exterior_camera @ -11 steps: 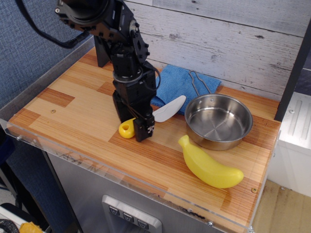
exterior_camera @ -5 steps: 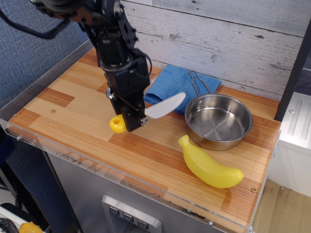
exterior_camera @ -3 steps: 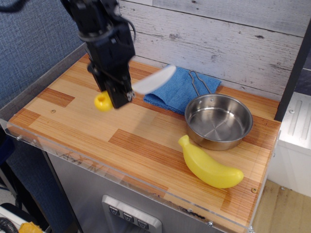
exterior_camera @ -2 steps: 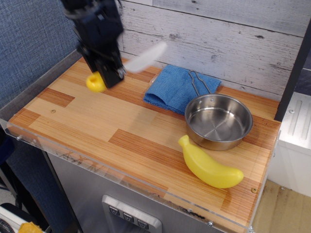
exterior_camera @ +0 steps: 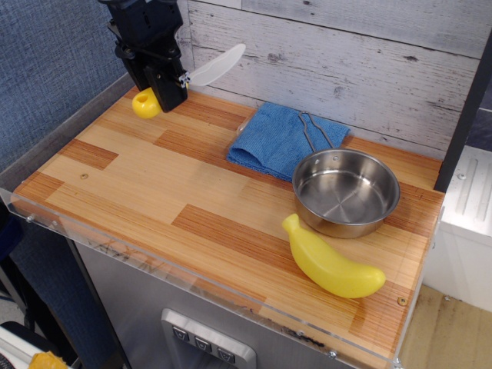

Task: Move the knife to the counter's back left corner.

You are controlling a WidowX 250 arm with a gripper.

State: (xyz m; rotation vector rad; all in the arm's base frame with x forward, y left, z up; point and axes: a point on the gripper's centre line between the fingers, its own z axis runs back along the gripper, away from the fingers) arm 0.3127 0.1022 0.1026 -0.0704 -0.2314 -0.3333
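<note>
My black gripper point(exterior_camera: 169, 92) is shut on the knife point(exterior_camera: 207, 71) and holds it just above the back left corner of the wood-plank counter point(exterior_camera: 154, 184). The knife's rounded yellow handle end point(exterior_camera: 145, 104) sticks out to the left of the fingers. Its whitish blade points up and to the right, in front of the plank wall. The middle of the handle is hidden between the fingers.
A folded blue cloth point(exterior_camera: 280, 138) lies at the back centre. A steel pan point(exterior_camera: 344, 191) stands to its right, with its wire handle on the cloth. A large yellow toy banana point(exterior_camera: 330, 261) lies in front of the pan. A clear acrylic rim point(exterior_camera: 192, 288) edges the front.
The gripper has lifted the knife from the counter's middle and carried it back and to the left, to the back left corner. The cloth, pan and banana have not moved.
</note>
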